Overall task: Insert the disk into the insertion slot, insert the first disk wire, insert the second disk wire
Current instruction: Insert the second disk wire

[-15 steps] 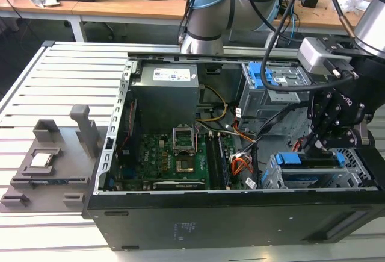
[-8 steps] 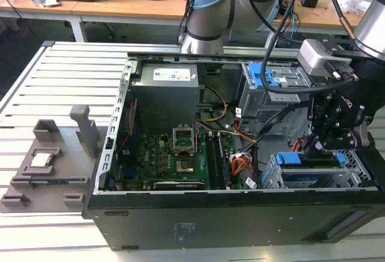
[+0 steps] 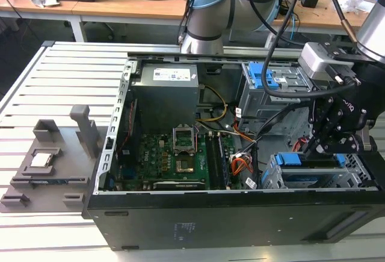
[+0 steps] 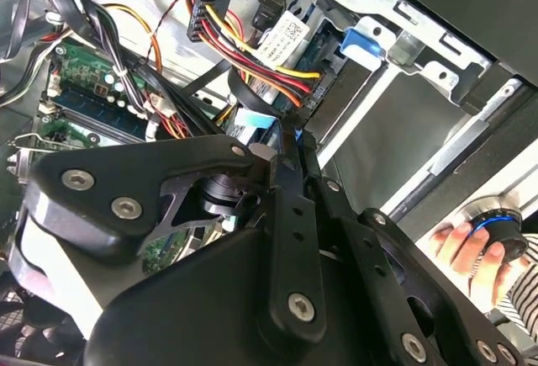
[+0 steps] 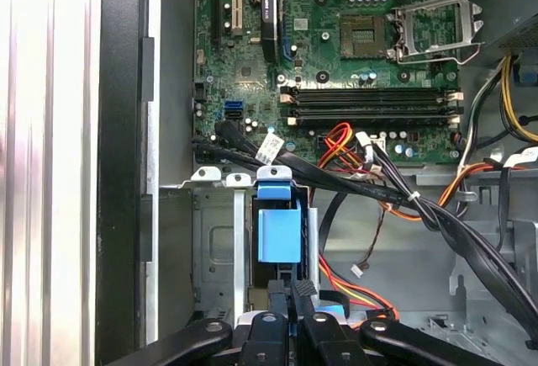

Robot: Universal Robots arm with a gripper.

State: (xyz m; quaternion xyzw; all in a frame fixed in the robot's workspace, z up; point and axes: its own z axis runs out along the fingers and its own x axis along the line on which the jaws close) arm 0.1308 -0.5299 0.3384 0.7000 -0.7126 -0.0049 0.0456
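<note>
A workshop with wooden benches runs behind a slatted metal table [image 3: 36, 87]; on it, going from the exterior view's left, sits a grey fixture tray [image 3: 45, 165], then an open computer case [image 3: 180, 226] lying on its side, its green motherboard [image 3: 171, 159] bared beside a boxed power supply [image 3: 165, 96]; further toward the exterior view's right stands a taller grey cage [image 3: 271, 90] with a blue latch, and nearest the case's front edge lies the insertion slot [image 3: 274, 177], a silver perforated bay. The disk [image 3: 307, 176] sits in that bay with its blue bracket showing along the top; in the first wrist view the bracket's blue tab [image 5: 278, 233] stands just ahead of the fingertips.

The disk looks to be stiff, fairly heavy metal, its bracket thinner plastic that could flex; the bracket's edges seem the sound place to take hold, sparing the label face and connector end. The wires, a bundle of red, yellow and black leads [image 4: 252, 55] ending in a black plug, are soft and springy, and the plug body is probably the part to pinch, not the leads.

The gripper [image 3: 328, 144] hangs over the bay; its fingers [image 5: 296, 299] appear drawn nearly together, narrow, pressing at or touching the disk's blue bracket, though whether they pinch anything I cannot tell. A person's hand [image 4: 466, 248] rests on a knob at the edge of the second wrist view.
</note>
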